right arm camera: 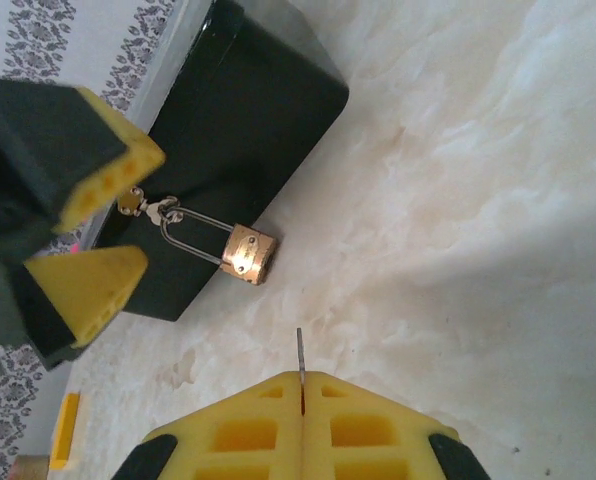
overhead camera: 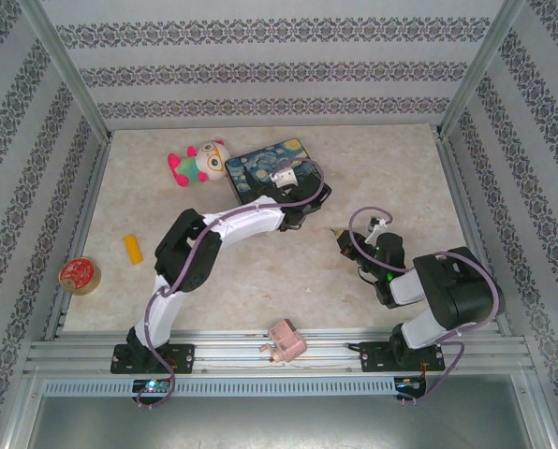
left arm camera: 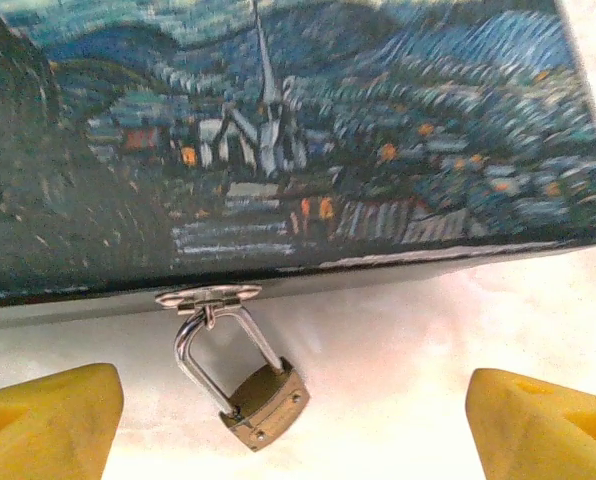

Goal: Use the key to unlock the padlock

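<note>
Yellow fingers [right arm camera: 378,400] of your right pincer [right arm camera: 301,378] sit closest, pressed tight together with the key [right arm camera: 300,350] pinched between them. A thin bit of the key pokes out past the tips. Ahead of those tips, a little to the left and not touching, you can see the padlock [right arm camera: 250,253]. It lies on the table [right arm camera: 458,200], and its silver loop is hooked through the clasp [right arm camera: 158,212] on the side of the box [right arm camera: 248,110]. Your left pincer [right arm camera: 113,215] is right by the clasp, with its two fingers wide apart and nothing in them. From the left wrist, the padlock [left arm camera: 265,403] sits just in front of that pincer, in the gap between its two fingers [left arm camera: 48,420], touching neither. Just past the padlock is the box [left arm camera: 278,150] with its blue painted lid
</note>
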